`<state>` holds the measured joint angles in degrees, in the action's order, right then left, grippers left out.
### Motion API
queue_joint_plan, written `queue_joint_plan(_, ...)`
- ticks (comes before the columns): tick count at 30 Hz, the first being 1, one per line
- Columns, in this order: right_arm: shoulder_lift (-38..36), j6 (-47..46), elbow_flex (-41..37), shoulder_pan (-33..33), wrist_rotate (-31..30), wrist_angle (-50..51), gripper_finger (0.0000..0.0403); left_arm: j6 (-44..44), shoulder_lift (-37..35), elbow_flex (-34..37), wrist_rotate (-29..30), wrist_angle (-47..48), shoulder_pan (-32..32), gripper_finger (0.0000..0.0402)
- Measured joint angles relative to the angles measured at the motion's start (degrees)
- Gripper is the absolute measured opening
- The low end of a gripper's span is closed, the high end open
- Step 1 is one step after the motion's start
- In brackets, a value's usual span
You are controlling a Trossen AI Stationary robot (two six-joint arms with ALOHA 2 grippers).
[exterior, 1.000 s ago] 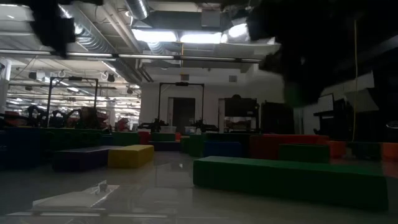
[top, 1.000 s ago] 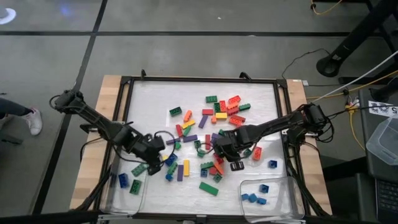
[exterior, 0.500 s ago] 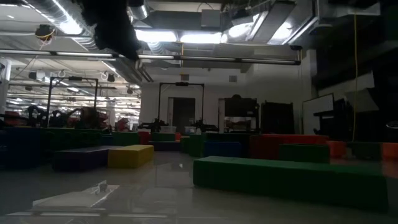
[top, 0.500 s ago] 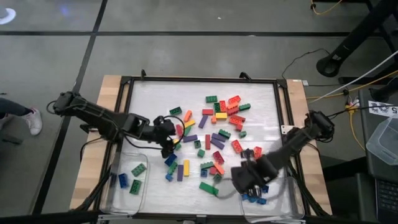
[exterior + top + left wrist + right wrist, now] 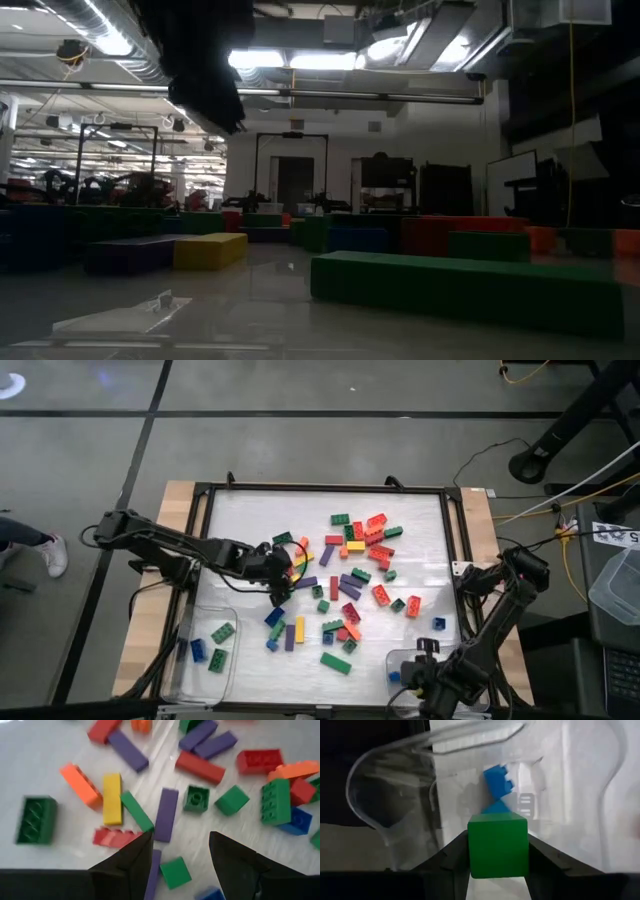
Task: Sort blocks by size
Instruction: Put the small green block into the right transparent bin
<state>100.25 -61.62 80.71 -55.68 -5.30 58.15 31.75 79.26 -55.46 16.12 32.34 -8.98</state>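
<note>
While most blocks lie loose mid-surface, each near-corner tray holds a few. Right end effector grasping a small green block over the near-right tray; left end effector released above the pile.

the right hand grips a small green square block between its dark fingers, over a clear plastic tray holding blue blocks.
</note>
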Motion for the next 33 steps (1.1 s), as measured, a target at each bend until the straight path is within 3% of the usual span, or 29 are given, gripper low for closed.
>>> queue_joint_plan(12, 0.0, -5.6, -2.2, 0.2, 0.8, -1.6, 0.0157, 4.4, 9.7, 0.0, -9.9, 6.1, 2.4, 0.0182)
queue_joint_plan(17, 0.0, -8.6, -2.2, 0.2, 0.8, 0.3, 0.0198, 5.6, 11.5, 0.0, -12.1, 5.9, 2.4, 0.0182)
queue_joint_plan(25, 0.0, -8.5, -2.2, 0.2, 0.8, 2.4, 0.0260, 6.5, 14.1, 0.0, -12.5, 5.2, 2.3, 0.0182)
queue_joint_plan(33, 0.0, -8.4, -2.2, 0.2, 0.8, 2.4, 0.0261, 7.3, 15.4, 0.1, -12.6, 3.2, 2.1, 0.0182)
